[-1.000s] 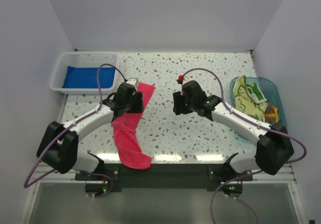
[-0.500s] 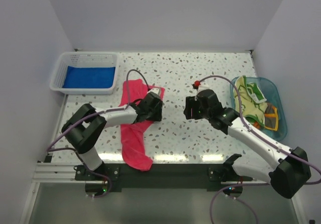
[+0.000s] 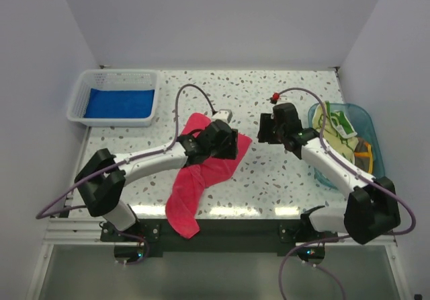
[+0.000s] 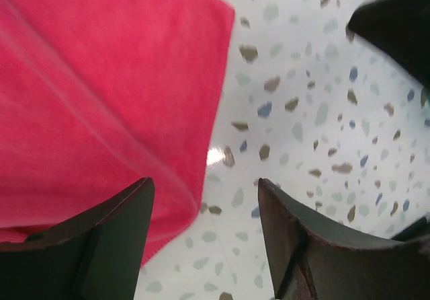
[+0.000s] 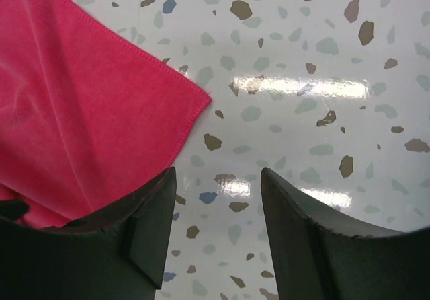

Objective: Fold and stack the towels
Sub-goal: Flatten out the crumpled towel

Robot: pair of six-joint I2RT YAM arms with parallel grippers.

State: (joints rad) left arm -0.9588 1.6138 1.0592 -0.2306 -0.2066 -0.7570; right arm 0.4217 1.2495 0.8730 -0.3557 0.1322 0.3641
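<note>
One end of the pink towel (image 3: pixel 191 192) drooped over the near edge of the tabletop (image 3: pixel 282 91), bunched and twisted. The rest ran up and to the R, flattening into a broader panel w/ one corner pointing R. The left fingers (image 3: pixel 228 145) hung over that panel, spread apart w/ nothing between them (wrist view: towel hem below one finger, bare speckled surface below the other). Just beyond, to the R, the right fingers (image 3: pixel 264 130) sat low over the tabletop, likewise spread and empty. They faced the towel's corner but were apart from it. Further R, the clear blue tub (image 3: pixel 368 118) held the green-and-yellow towel (image 3: pixel 332 128), crumpled, and beside it a dark cloth (image 3: pixel 365 148) w/ orange trim, prob. the grey towel, though too little showed to be sure. At the far L, the white basket (image 3: pixel 114 78) held the blue towel (image 3: pixel 121 103), lying flat.
</note>
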